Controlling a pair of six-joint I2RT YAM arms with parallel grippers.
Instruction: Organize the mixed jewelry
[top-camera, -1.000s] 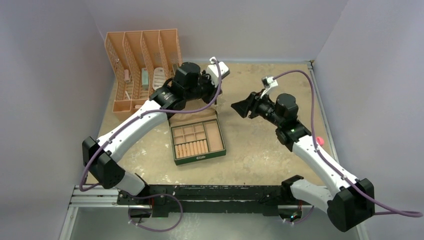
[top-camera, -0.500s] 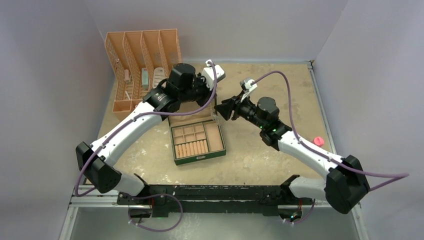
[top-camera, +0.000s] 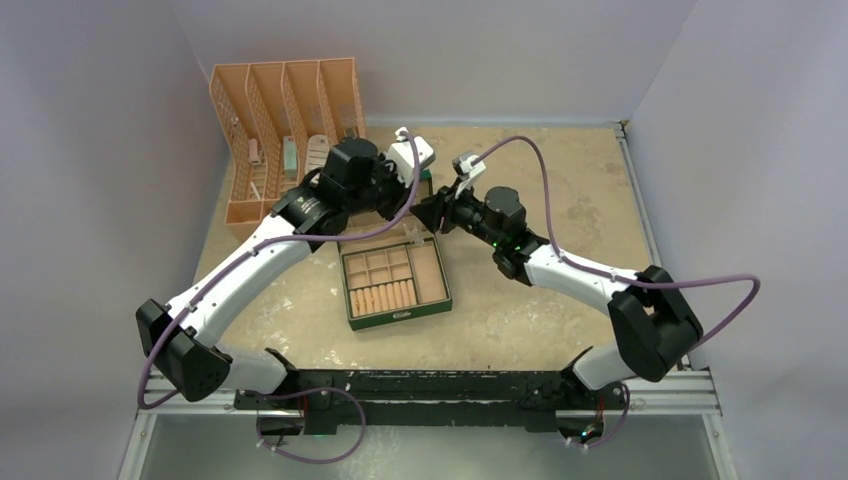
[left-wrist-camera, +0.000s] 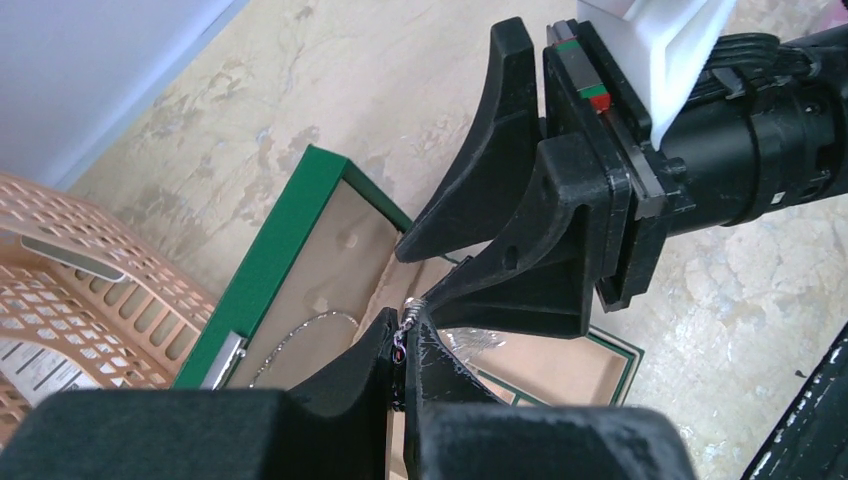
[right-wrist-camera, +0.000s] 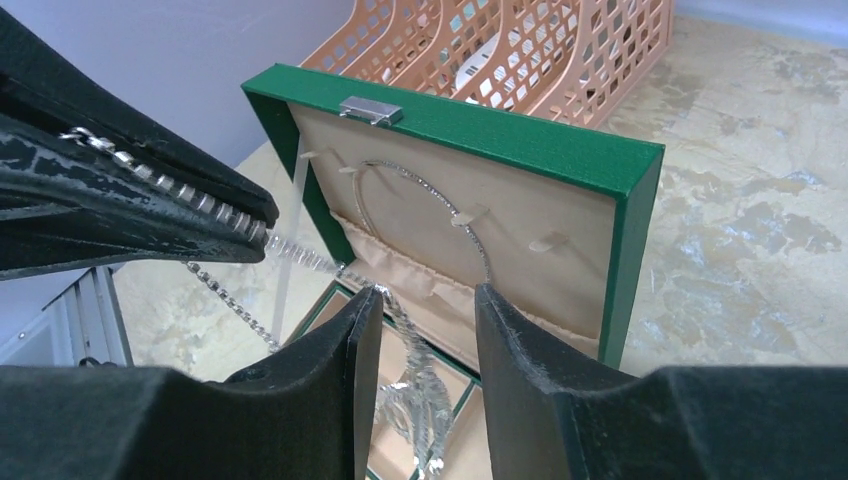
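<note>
My left gripper (left-wrist-camera: 405, 345) is shut on a silvery glittering chain (left-wrist-camera: 412, 312), held above the open green box (top-camera: 400, 317). From the left fingertips (right-wrist-camera: 262, 222) the chain (right-wrist-camera: 300, 257) runs across and hangs down in a cluster (right-wrist-camera: 425, 400) over the box tray. My right gripper (right-wrist-camera: 425, 305) is open with its fingers on either side of the hanging chain, which lies against the left finger. A thin wire-like hoop (right-wrist-camera: 420, 180) hangs on hooks inside the upright lid (right-wrist-camera: 560, 150). In the top view both grippers meet at the box's far edge (top-camera: 420, 212).
An orange slotted organizer (top-camera: 285, 130) stands at the back left, right behind the box lid. The box tray has small compartments and a row of ring rolls (top-camera: 383, 297). A metal clasp (right-wrist-camera: 370, 110) sits on the lid's top edge.
The right arm has swung left across the table to meet the left gripper, its jaws narrowing around the chain. The left gripper shifted slightly left, still holding the chain.
</note>
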